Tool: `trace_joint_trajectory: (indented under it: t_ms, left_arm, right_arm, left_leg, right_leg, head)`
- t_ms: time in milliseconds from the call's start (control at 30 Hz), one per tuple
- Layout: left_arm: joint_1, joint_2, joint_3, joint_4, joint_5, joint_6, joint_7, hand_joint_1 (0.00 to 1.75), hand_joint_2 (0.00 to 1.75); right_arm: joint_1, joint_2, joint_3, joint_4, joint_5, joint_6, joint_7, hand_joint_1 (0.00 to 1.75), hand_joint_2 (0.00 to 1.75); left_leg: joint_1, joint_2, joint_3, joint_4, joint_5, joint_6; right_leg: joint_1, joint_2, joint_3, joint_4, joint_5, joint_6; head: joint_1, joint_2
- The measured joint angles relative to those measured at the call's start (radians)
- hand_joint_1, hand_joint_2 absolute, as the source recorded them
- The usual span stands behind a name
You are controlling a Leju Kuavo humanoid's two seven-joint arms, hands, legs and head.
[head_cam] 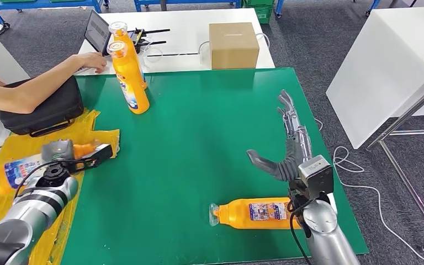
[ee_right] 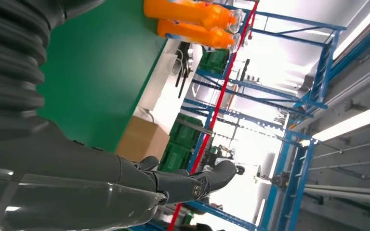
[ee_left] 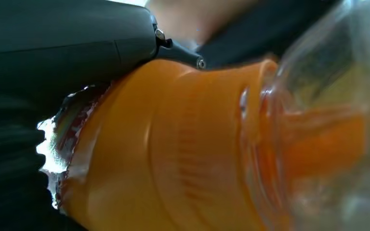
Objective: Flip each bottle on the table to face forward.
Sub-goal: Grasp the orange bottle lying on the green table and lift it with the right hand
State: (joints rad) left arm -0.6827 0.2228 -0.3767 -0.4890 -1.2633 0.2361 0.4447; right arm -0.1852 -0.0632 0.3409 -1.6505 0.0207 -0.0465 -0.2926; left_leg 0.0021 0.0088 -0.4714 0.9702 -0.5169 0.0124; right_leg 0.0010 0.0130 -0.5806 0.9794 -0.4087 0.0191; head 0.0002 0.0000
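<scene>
At the far left, the left hand (head_cam: 61, 150) grips an orange plastic bottle with a printed label (head_cam: 16, 170), lying on its side over the crumpled yellow sheet (head_cam: 96, 138) beside the green table mat (head_cam: 199, 121); the left wrist view shows the bottle's orange shoulder and clear cap (ee_left: 173, 154) pressed close against the dark fingers. To turn this one well, the hand probably needs to keep a firm hold around the body, lift it off the sheet and stand it label-forward on the mat. Further along, two upright orange bottles with clear caps (head_cam: 128, 72) stand together near the mat's far edge. Toward the right, another orange bottle (head_cam: 254, 213) lies on its side near the front edge, just beside the right hand (head_cam: 290, 143), which hovers with fingers spread, holding nothing.
</scene>
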Motion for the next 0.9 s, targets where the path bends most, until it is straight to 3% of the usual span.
trace_joint_trajectory:
  t_ms: [100,300,900]
  left_arm:
    - [-0.014,0.002,0.008,0.053,-0.007,0.002,-0.006,1.75,1.75]
    - [-0.037,0.001,0.014,0.107,-0.010,-0.004,-0.006,1.75,1.75]
    - [-0.052,0.000,0.016,0.137,-0.010,-0.012,-0.005,1.75,1.75]
  right_arm:
    - [-0.001,0.006,-0.001,0.007,0.002,-0.001,0.001,0.00,1.75]
    - [-0.001,0.013,-0.002,0.016,0.003,-0.001,0.001,0.00,1.75]
    - [-0.001,0.015,-0.002,0.021,0.005,-0.004,0.001,0.00,1.75]
  left_leg:
    - [0.000,-0.009,0.000,0.000,0.000,0.000]
    - [0.000,-0.004,0.001,0.000,0.000,0.000]
    - [0.000,-0.002,0.003,0.000,0.000,0.000]
  right_leg:
    - [0.000,-0.008,0.003,0.000,-0.001,0.000]
    - [-0.001,-0.005,0.004,0.000,0.000,0.000]
    - [-0.001,-0.003,0.004,0.002,0.000,0.000]
  head:
    - [0.000,0.000]
    - [0.000,0.000]
    - [0.000,0.000]
